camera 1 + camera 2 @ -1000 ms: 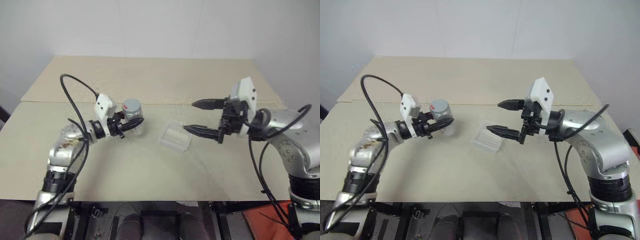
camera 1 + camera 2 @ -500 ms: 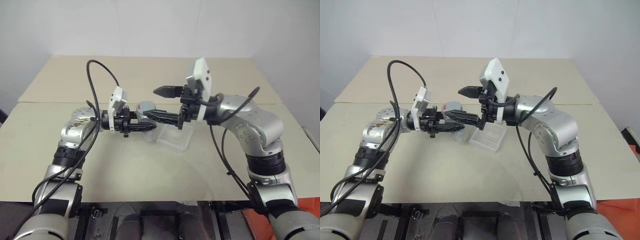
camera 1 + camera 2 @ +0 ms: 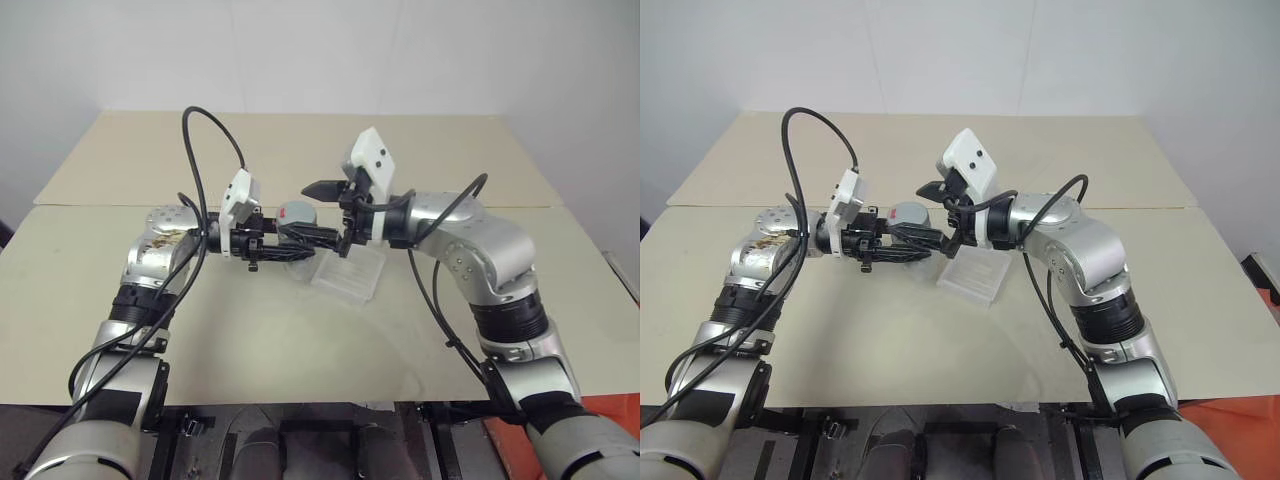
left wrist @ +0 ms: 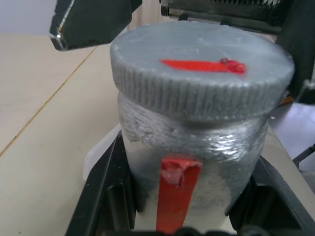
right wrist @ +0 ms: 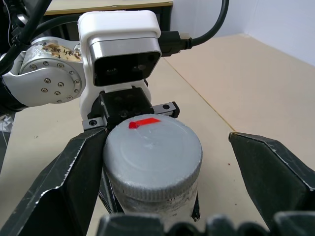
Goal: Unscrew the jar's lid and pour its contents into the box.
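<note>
The jar, clear with a red strip down its side, is held upright above the table by my left gripper, which is shut on its body. Its grey lid carries a red mark and sits on the jar. My right gripper comes in level from the right and is open, with one finger close against the lid's side and the other finger well clear of it. The clear box lies on the table just below and right of the jar. The contents cannot be made out through the cloudy wall.
The beige table has a seam running across it behind the arms, and its front edge is close to me. Black cables loop above both forearms. A white wall stands behind the table.
My left gripper has carried the jar to the right, toward the box. My right gripper has swung left and now straddles the lid, still open.
</note>
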`<action>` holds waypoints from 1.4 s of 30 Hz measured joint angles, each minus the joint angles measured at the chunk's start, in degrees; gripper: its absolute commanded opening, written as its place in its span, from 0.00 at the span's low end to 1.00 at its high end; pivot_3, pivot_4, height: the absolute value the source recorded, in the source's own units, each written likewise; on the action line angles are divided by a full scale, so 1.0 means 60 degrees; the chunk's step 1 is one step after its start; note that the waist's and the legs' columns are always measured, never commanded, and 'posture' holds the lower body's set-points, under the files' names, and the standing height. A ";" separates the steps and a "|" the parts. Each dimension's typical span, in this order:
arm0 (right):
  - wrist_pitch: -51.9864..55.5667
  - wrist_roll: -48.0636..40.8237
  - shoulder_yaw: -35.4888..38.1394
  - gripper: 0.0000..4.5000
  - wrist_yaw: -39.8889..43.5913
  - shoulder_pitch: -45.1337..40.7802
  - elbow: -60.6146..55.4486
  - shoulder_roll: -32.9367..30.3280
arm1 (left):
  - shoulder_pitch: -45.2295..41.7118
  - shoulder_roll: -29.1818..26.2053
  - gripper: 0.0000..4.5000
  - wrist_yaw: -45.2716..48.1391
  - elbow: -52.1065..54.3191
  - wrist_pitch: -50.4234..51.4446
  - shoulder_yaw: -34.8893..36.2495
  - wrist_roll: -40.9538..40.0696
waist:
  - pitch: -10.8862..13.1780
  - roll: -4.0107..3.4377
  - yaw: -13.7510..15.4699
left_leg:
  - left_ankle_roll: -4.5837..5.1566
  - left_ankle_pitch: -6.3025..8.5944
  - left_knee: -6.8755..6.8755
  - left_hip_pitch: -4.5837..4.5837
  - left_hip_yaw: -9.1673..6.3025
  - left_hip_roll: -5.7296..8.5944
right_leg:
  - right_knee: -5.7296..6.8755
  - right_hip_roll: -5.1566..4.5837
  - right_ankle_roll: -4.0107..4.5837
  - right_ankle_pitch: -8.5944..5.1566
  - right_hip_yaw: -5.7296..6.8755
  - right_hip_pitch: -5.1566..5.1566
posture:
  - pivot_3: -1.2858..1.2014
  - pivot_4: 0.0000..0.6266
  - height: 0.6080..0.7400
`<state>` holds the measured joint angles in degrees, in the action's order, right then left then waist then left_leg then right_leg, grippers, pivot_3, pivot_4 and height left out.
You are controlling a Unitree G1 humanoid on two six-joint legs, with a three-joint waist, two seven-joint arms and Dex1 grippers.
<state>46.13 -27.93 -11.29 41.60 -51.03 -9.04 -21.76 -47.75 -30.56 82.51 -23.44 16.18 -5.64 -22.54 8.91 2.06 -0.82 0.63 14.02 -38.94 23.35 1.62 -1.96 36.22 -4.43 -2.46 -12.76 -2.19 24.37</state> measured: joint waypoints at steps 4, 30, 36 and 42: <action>-0.0003 0.0071 0.0001 0.92 0.0110 0.0000 0.0029 0.0027 | 0.0001 0.0002 0.43 -0.0028 0.0036 -0.0017 0.0000 0.0016 | 0.0000 0.0000 -0.0001 | 0.0000 0.0000 0.0000 -0.0001 -0.0001 0.0000 | 0.0000 0.0000 0.0000 0.0000 0.0000 0.0000 | 0.52 0.24 1.00; -0.4742 0.0292 -0.0031 0.62 0.7659 -0.1764 0.5376 0.0448 | 0.0815 -0.0310 0.43 0.0273 0.2267 0.0172 0.0051 -0.0407 | 0.0006 -0.0009 -0.0092 | 0.0000 0.0000 0.0002 -0.0017 0.0002 -0.0006 | 0.0002 0.0007 -0.0003 0.0002 -0.0003 -0.0002 | 0.52 0.24 1.00; -0.6051 0.0313 -0.0463 0.62 0.8002 -0.2554 0.7264 0.0839 | 0.1020 -0.0589 0.43 0.0034 0.2273 0.0275 0.0232 -0.0375 | 0.0012 -0.0017 -0.0107 | -0.0001 0.0000 0.0001 -0.0010 0.0001 -0.0005 | 0.0028 0.0002 -0.0002 0.0003 -0.0001 0.0003 | 0.52 0.24 1.00; -0.6711 0.0710 -0.0343 0.88 0.8030 -0.3014 0.8191 0.1167 | 0.1024 -0.0604 0.43 -0.0124 0.2267 0.0506 0.0387 -0.0387 | 0.0013 -0.0018 -0.0052 | -0.0002 -0.0001 0.0000 -0.0012 0.0001 -0.0004 | 0.0038 0.0002 -0.0002 0.0003 0.0000 0.0002 | 0.52 0.24 1.00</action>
<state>5.86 -23.67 -13.35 89.78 -69.11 40.10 -14.75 -41.60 -34.19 81.77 -9.84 19.22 -3.32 -24.87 8.99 1.95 -1.14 0.61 14.01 -38.94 23.27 1.63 -1.99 36.45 -4.42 -2.47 -12.74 -2.19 24.38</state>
